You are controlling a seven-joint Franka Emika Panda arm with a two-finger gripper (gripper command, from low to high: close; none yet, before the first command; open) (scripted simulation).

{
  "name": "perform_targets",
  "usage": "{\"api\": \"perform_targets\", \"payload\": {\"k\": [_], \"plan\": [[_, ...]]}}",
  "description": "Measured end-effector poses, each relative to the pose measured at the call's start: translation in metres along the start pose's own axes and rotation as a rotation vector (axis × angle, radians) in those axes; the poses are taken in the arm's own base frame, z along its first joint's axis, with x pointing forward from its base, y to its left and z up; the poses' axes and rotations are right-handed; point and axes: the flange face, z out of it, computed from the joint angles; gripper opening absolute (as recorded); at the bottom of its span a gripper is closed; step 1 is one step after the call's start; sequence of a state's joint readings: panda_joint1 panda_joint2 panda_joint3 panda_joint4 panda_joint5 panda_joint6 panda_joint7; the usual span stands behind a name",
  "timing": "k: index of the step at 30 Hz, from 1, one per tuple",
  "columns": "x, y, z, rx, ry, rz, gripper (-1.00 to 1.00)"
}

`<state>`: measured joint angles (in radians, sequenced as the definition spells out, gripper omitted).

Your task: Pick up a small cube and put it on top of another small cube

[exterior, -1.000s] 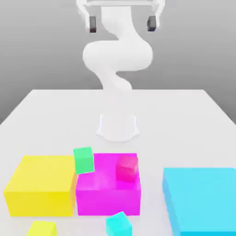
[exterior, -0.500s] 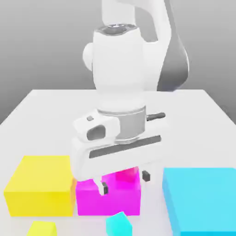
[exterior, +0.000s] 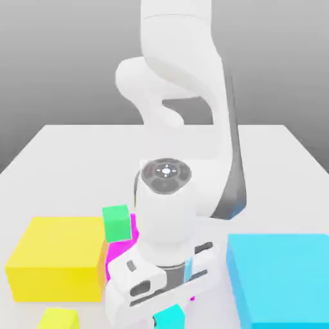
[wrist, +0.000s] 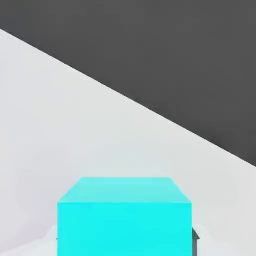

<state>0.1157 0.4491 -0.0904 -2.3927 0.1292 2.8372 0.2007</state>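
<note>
On the white tabletop, under a grey backdrop, sit from left to right a yellow block, a green cube and a big cyan block. The gripper hangs low at the near edge over the small cube; it is clenched on the cube.

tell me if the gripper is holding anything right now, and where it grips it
Yes, it is holding the cube by its sides. The gripper sits down over the small cyan cube, with its fingers against the sides.
</note>
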Motion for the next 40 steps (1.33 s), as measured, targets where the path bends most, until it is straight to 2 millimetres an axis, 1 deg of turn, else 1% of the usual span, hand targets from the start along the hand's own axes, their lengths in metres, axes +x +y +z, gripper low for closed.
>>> {"api": "perform_targets", "payload": {"k": [2, 4, 7, 14, 18, 22, 23, 24, 26, 28, 29, 34, 35, 36, 37, 40], "plan": [[0.001, 0.0, -0.02, -0.001, 0.001, -0.001, -1.0], [0.0, 0.0, -0.044, 0.0, 0.0, 0.0, -1.0], [-0.009, -0.002, -0.076, 0.019, -0.01, 0.037, -1.0], [-0.048, -0.005, -0.14, 0.054, -0.032, 0.159, -1.0], [-0.073, -0.001, -0.172, 0.047, -0.029, 0.234, -1.0], [-0.1, 0.006, -0.199, 0.021, -0.014, 0.311, -1.0], [-0.106, 0.008, -0.203, 0.013, -0.008, 0.329, -1.0], [-0.109, 0.009, -0.198, 0.009, -0.005, 0.339, -1.0], [-0.11, 0.009, -0.178, 0.004, -0.002, 0.346, -1.0], [-0.111, 0.009, -0.154, 0.003, -0.001, 0.348, -1.0], [-0.112, 0.01, -0.146, 0.003, -0.001, 0.348, 1.0], [-0.112, 0.01, -0.146, 0.003, -0.001, 0.348, 1.0], [-0.112, 0.01, -0.143, 0.002, 0.0, 0.348, 1.0], [-0.112, 0.01, -0.147, 0.001, 0.0, 0.348, 1.0], [-0.111, 0.009, -0.156, 0.001, 0.0, 0.348, 1.0], [-0.111, 0.009, -0.191, 0.001, 0.0, 0.348, 1.0]]}}
